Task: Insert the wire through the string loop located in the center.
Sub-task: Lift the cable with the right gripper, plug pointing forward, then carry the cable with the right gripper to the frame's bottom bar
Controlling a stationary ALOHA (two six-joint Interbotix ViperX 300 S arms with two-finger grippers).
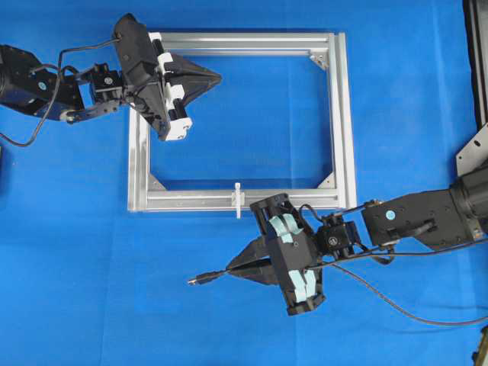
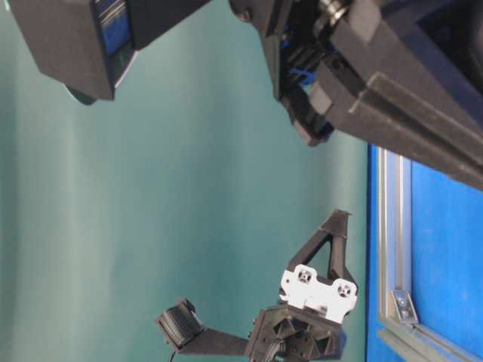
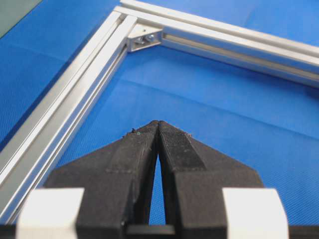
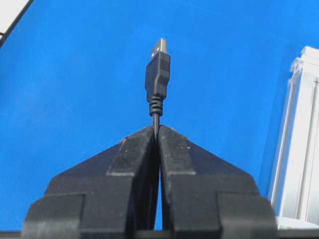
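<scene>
The wire (image 1: pixel 206 277) is a thin black cable with a dark USB plug (image 4: pixel 157 74) at its free tip. My right gripper (image 1: pixel 229 270) is shut on the wire just behind the plug, which juts out to the left over the blue mat below the frame. The string loop (image 1: pixel 238 200) is a small white tie on the near bar of the silver frame (image 1: pixel 343 114), up and right of the plug. My left gripper (image 1: pixel 218 77) is shut and holds nothing, hovering over the frame's upper left part. In the left wrist view its fingertips (image 3: pixel 158 124) meet above the mat.
The wire trails right from my right gripper across the mat (image 1: pixel 412 309). A silver corner bracket (image 3: pixel 144 39) sits ahead of the left gripper. A frame bar (image 4: pixel 299 149) stands to the right of the right gripper. Dark equipment (image 1: pixel 479 69) lies at the right edge.
</scene>
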